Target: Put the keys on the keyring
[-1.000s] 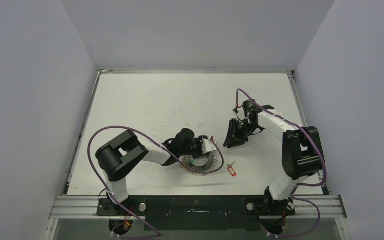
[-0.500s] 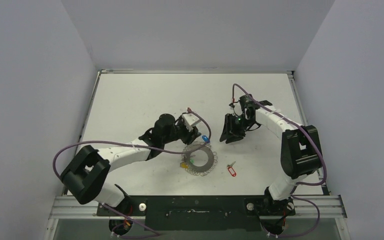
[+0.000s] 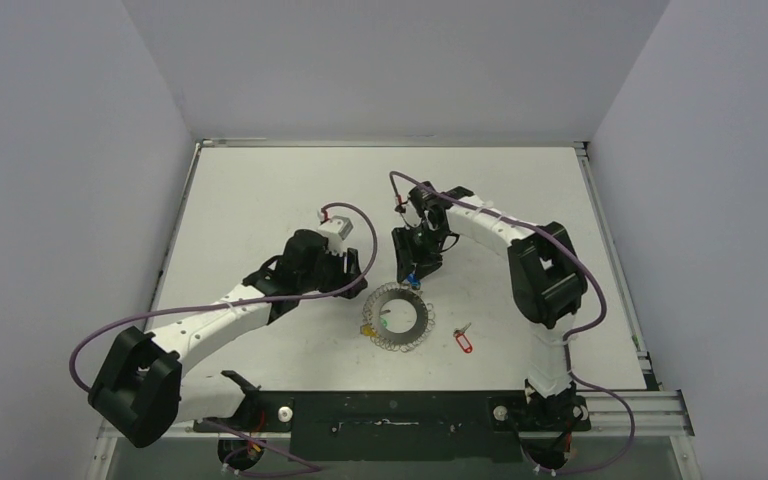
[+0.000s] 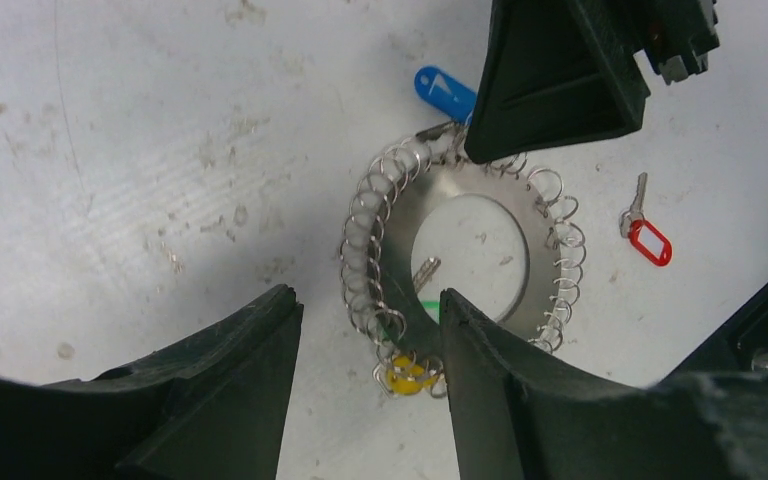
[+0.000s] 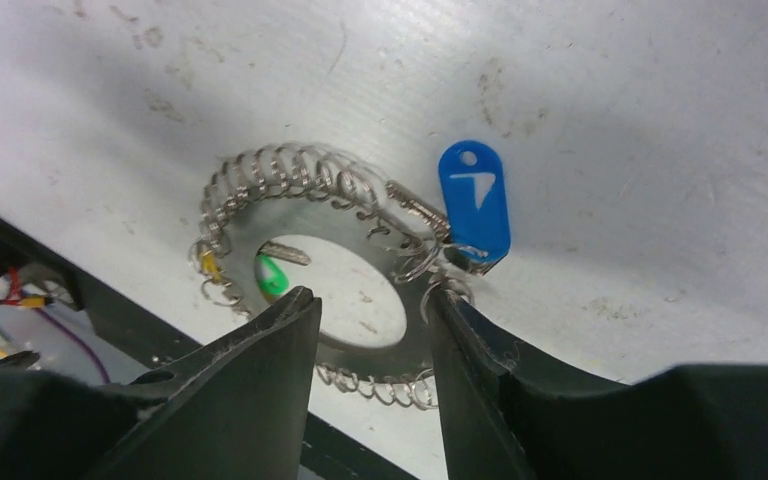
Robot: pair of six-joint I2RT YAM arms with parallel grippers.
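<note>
Right hand (image 3: 412, 272) shifted, two keys (image 4: 443, 92) (image 4: 648, 240), one keyring (image 4: 397, 265)

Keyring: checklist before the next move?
1. Blue key threaded on the keyring: cannot tell. Its blade lies across the loops, but no hook-up is visible.
2. Red key on the keyring: not ok. It lies on the table, apart from the keyring, on its right.
3. Right gripper free: ok. Open, nothing held, over the keyring's far edge by the blue key.
4. Left gripper free: ok. Open, nothing held, on the keyring's left.
5. Keyring flat on the table: ok.
</note>
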